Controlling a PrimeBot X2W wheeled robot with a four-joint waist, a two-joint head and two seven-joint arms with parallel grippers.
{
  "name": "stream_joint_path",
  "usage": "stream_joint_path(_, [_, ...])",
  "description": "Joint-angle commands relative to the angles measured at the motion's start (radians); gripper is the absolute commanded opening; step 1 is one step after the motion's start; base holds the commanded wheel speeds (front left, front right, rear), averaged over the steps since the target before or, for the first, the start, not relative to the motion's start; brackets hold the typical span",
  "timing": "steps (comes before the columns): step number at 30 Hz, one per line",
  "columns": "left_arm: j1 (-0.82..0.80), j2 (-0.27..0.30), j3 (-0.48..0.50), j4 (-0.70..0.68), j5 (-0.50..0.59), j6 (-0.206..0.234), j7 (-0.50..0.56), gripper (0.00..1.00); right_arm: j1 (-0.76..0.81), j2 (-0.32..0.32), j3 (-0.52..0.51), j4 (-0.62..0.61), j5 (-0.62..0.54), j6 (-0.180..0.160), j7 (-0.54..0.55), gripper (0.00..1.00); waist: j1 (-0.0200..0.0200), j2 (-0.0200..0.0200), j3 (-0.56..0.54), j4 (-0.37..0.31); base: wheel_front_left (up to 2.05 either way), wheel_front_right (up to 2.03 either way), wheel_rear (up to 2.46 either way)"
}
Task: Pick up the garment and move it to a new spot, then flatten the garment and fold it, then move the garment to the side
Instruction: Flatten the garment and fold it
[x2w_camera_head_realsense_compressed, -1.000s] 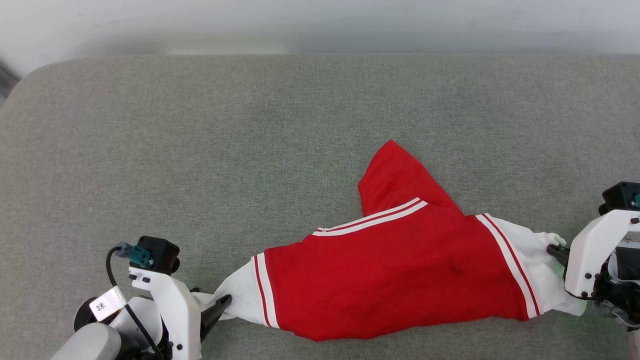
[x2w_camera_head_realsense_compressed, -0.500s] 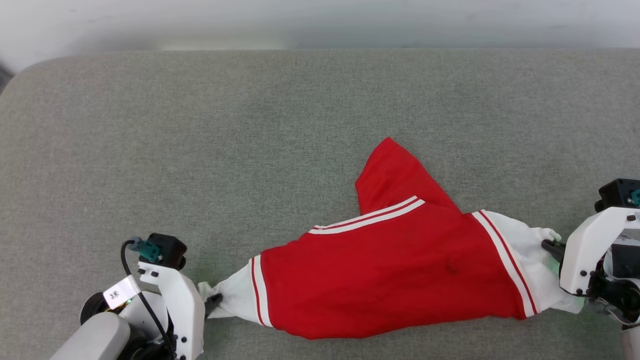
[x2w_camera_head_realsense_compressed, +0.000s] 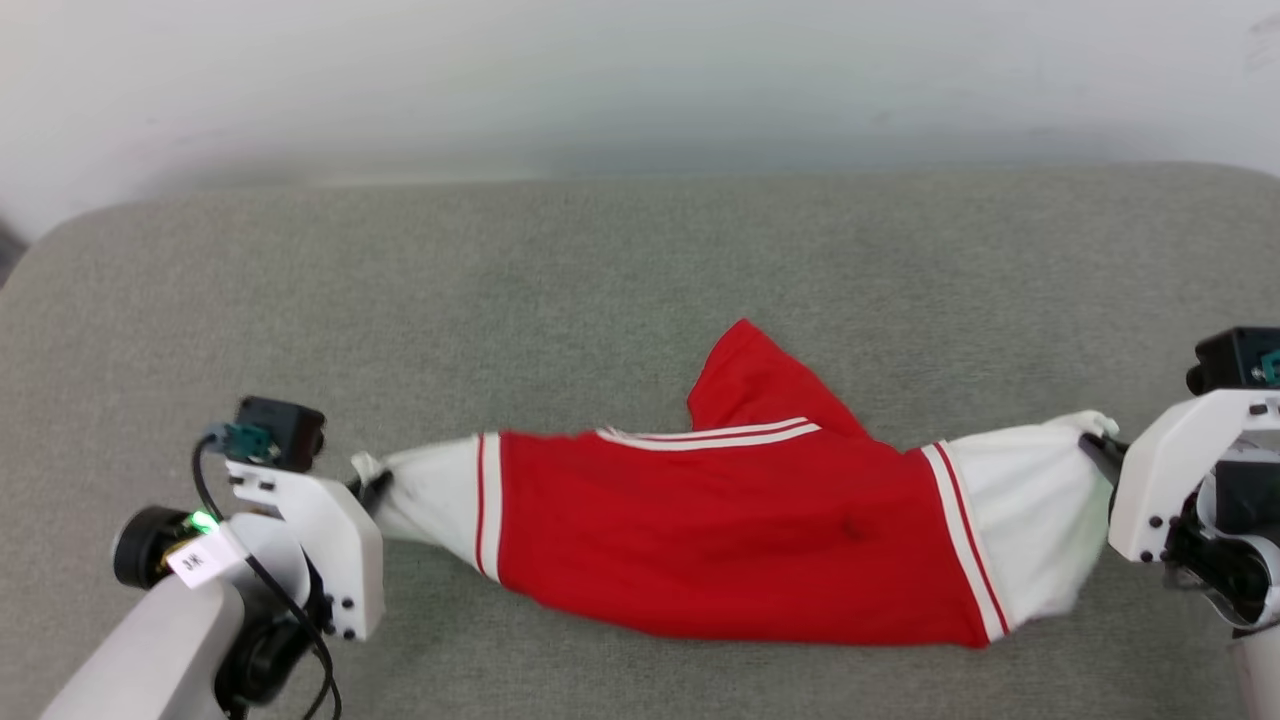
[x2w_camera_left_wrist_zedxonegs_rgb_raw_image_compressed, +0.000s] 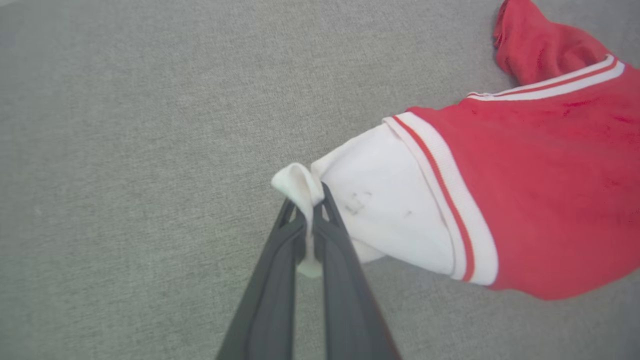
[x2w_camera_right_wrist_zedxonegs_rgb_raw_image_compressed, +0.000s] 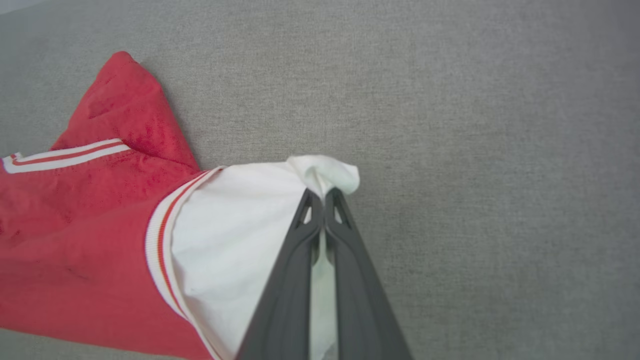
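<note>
Grey woven cushion (x2w_camera_head_realsense_compressed: 640, 260) is spreading out under the whole scene, and we are holding the garment (x2w_camera_head_realsense_compressed: 720, 540) stretched across the near half of that cushion, its long axis running sleeve to sleeve from the cushion's left end to its right end. Our left gripper (x2w_camera_head_realsense_compressed: 372, 487) is pinching the bunched tip of the left-end sleeve (x2w_camera_head_realsense_compressed: 430, 505), jaws closed almost together with a small fold of white cloth poking past the tips. Our right gripper (x2w_camera_head_realsense_compressed: 1092, 448) is clamping the right-end sleeve (x2w_camera_head_realsense_compressed: 1020, 520) the same way, jaws pressed tight on the cloth. We are seeing a red flap (x2w_camera_head_realsense_compressed: 750, 385) trailing off toward the cushion's far edge, seemingly resting on the cushion. With one arm at each end, neither is sitting nearer the middle, so we are judging that the move to a new spot is depending on both ends travelling together across that axis.
</note>
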Motion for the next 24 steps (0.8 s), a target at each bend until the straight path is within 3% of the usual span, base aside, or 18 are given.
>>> stream_joint_path(1, [-0.020, -0.002, 0.011, -0.002, 0.010, 0.012, -0.017, 0.00, -0.019, 0.003, 0.003, 0.005, -0.007, 0.000, -0.014, 0.00, 0.0000, 0.0000, -0.027, -0.018, 0.00, 0.00, 0.00])
stream_joint_path(8, [-0.148, -0.050, 0.078, 0.007, 0.050, 0.077, -0.151, 0.00, -0.128, 0.010, 0.009, 0.040, -0.057, 0.000, -0.124, 0.00, 0.0000, 0.0000, -0.059, -0.045, 0.00, 0.00, 0.00])
stream_joint_path(16, [-0.383, -0.133, 0.110, 0.153, 0.077, 0.075, -0.267, 0.00, -0.339, 0.009, -0.036, 0.109, -0.151, 0.000, -0.285, 0.00, 0.0000, 0.0000, -0.038, -0.051, 0.00, 0.00, 0.00])
stream_joint_path(24, [-0.683, -0.168, 0.147, 0.341, 0.110, 0.061, -0.371, 0.00, -0.624, 0.004, -0.064, 0.201, -0.228, 0.000, -0.405, 0.00, 0.0000, 0.0000, 0.050, -0.057, 0.00, 0.00, 0.00])
